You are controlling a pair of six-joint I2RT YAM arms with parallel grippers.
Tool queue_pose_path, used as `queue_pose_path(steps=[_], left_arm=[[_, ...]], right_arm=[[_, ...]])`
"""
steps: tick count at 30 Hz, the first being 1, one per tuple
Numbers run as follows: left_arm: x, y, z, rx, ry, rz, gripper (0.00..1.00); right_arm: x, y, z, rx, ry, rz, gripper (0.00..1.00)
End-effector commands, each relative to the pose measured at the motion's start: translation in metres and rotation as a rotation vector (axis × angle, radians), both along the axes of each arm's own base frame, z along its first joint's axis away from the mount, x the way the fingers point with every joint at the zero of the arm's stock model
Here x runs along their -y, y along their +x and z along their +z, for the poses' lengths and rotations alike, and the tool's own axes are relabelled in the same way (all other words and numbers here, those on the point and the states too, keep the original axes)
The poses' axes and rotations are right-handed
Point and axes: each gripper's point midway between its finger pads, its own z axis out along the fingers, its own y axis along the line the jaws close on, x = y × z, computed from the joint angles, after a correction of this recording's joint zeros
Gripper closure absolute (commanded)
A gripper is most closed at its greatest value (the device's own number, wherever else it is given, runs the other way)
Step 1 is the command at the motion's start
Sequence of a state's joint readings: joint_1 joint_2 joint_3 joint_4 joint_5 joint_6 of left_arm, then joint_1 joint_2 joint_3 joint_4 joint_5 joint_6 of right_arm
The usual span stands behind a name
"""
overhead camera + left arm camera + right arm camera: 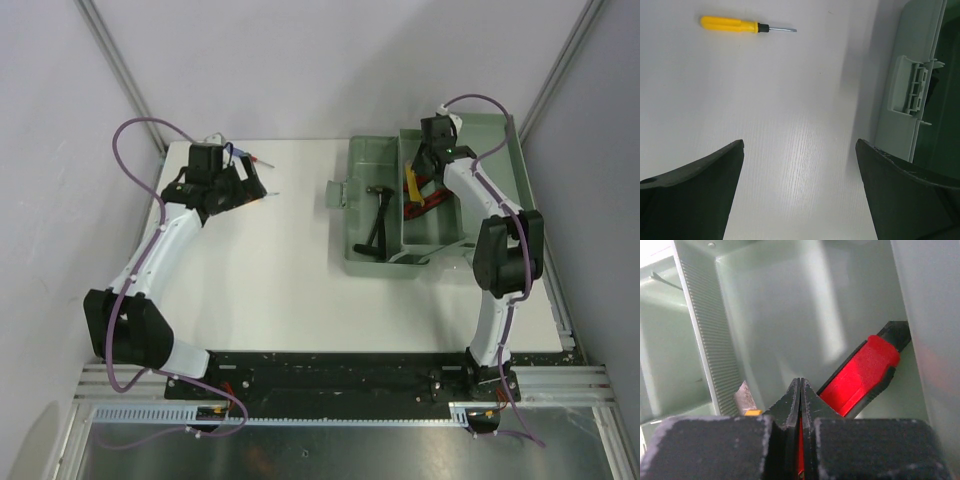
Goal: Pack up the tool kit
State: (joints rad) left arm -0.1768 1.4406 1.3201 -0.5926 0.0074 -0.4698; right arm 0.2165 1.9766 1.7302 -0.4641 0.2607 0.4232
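Hovering open, left gripper has yellow screwdriver ahead-left, axis along its closing line; right gripper closed.

The red knife is hidden at its near end behind the right jaws.

A white bench fills the middle. Aluminium frame posts rise at eleven and one o'clock, with a grey wall panel between them. A black mounting plate lies at six.
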Motion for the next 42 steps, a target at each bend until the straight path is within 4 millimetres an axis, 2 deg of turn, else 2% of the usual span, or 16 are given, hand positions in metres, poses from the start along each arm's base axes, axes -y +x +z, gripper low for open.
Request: queue_pose_path(steps=[1, 5, 11, 17, 25, 28, 30, 33, 36, 39, 42], left_arm=[[-0.002, -0.002, 0.012, 0.046, 0.003, -0.013, 0.02], [-0.003, -0.004, 0.012, 0.047, 0.004, -0.015, 0.02], [-0.006, -0.009, 0.014, 0.058, 0.012, -0.007, 0.02], [-0.006, -0.010, 0.011, 0.051, 0.014, -0.008, 0.02], [-0.005, -0.010, 0.008, 0.043, 0.012, -0.015, 0.02], [-0.004, -0.010, 0.010, 0.046, 0.010, -0.015, 0.02], [-0.005, -0.009, 0.011, 0.048, 0.012, -0.015, 0.01], [-0.006, -0.006, 0.012, 0.052, 0.019, -0.012, 0.01], [-0.011, -0.001, 0.016, 0.065, 0.042, 0.015, 0.00], [-0.015, 0.004, 0.019, 0.073, 0.057, 0.036, 0.01], [-0.017, 0.009, 0.016, 0.068, 0.066, 0.050, 0.00]], right_arm=[[-0.011, -0.011, -0.001, -0.056, 0.023, 0.076, 1.00], [-0.014, -0.021, -0.004, -0.101, 0.015, 0.135, 1.00], [-0.011, -0.063, -0.012, -0.234, -0.028, 0.252, 0.97], [-0.011, -0.101, -0.007, -0.304, -0.004, 0.365, 0.88], [-0.002, -0.129, -0.004, -0.356, -0.023, 0.362, 0.83], [-0.005, -0.123, 0.012, -0.281, -0.007, 0.356, 0.79], [-0.012, -0.113, 0.029, -0.190, 0.005, 0.364, 0.71], [-0.029, -0.096, 0.065, -0.031, -0.002, 0.392, 0.52], [-0.046, -0.087, 0.109, 0.121, -0.011, 0.419, 0.42], [-0.054, -0.089, 0.148, 0.239, -0.013, 0.424, 0.35], [-0.058, -0.102, 0.171, 0.304, -0.028, 0.443, 0.30]])
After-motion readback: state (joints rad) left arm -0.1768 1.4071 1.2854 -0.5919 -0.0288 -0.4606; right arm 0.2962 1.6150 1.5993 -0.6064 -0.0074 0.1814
